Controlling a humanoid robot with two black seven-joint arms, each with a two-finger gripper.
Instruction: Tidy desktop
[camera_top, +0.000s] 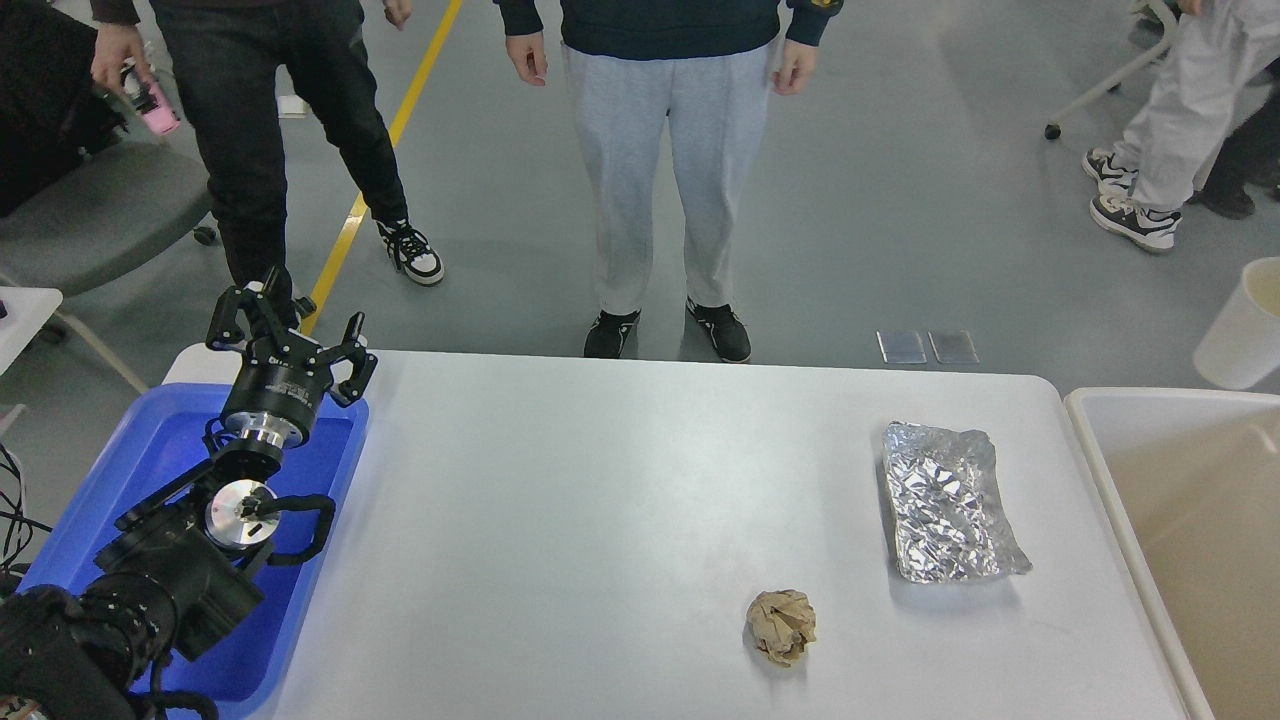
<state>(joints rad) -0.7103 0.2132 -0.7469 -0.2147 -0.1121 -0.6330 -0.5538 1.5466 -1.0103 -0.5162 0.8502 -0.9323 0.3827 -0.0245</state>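
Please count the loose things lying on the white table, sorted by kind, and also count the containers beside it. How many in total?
Crumpled brown paper ball: 1
Crumpled foil sheet: 1
Blue tray, at the table's left end: 1
Beige bin, at its right: 1
Total: 4

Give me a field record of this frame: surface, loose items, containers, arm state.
surface: white desktop
loose items: crumpled brown paper ball, near front edge; crumpled foil tray, right side
containers: blue tray at left; beige bin at right
left gripper: open, empty, above the blue tray's far end
right gripper: not in view
bystanders: people standing beyond the far edge
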